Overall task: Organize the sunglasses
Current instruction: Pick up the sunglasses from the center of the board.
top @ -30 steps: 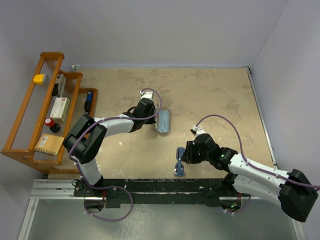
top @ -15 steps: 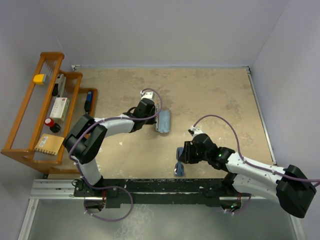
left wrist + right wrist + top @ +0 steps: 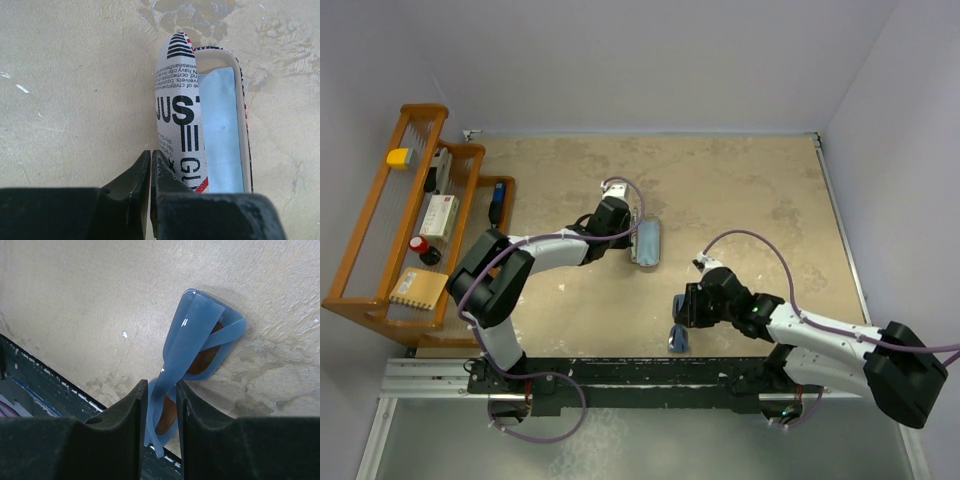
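The sunglasses (image 3: 192, 345) have a translucent blue frame, crossed blue arms and brownish lenses. They lie at the table's near edge (image 3: 677, 338), one lens just short of the dark rail. My right gripper (image 3: 159, 387) is closing on them, a finger on each side of the folded arms; it also shows in the top view (image 3: 682, 318). The glasses case (image 3: 177, 107) lies open mid-table (image 3: 647, 245), its white printed lid upright and light-blue material (image 3: 222, 130) inside. My left gripper (image 3: 151, 154) is shut, its right finger against the lid's near end (image 3: 633, 228).
A wooden rack (image 3: 380, 240) with several small items stands along the left edge. A black rail (image 3: 620, 372) runs along the near edge under the arm bases. Walls close in at the back and right.
My right arm has shifted a little to the left, with the gripper still over the sunglasses. The sunglasses, the case and the left arm have barely moved.
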Robot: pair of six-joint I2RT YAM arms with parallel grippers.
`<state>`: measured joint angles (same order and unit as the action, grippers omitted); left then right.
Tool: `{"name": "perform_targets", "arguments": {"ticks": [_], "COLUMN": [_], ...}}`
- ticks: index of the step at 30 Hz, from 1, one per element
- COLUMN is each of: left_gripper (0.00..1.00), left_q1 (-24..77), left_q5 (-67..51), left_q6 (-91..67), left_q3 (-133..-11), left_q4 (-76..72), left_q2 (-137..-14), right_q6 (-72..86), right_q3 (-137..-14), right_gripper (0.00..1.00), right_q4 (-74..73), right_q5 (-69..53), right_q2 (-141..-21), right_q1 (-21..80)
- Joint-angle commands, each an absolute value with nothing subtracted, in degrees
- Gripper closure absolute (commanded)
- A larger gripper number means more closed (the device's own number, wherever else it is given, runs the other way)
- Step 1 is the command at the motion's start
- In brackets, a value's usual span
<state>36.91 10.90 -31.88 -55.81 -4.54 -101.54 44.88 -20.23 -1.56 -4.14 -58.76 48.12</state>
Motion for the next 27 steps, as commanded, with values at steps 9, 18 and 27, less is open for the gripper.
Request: {"name": "perform_targets", "arguments": {"ticks": [9,18,27], "left_gripper": [1.0,1.0,1.0], "left_q1": [37.26,37.22,37.35], "left_q5": [11.65,11.6,11.6], "left_q6": [-31.24,-31.18,-31.29], "left_q3": [-57.39,-57.49,-57.39], "left_q4": [-5.01,-4.96,-4.99], "left_q2": [-99.05,-99.14,-99.06], "right_q6": [45.78,45.88,46.3], "right_q3": [-21.08,-21.1,-21.26], "right_gripper": [0.71,0.86,1.0], "right_q4": [2.36,1.82,0.11], "right_q5": [-5.32,-4.73,-4.1], "right_q2": [-61.02,-60.2,-58.04], "right_q1": [49.26,49.57,49.67]}}
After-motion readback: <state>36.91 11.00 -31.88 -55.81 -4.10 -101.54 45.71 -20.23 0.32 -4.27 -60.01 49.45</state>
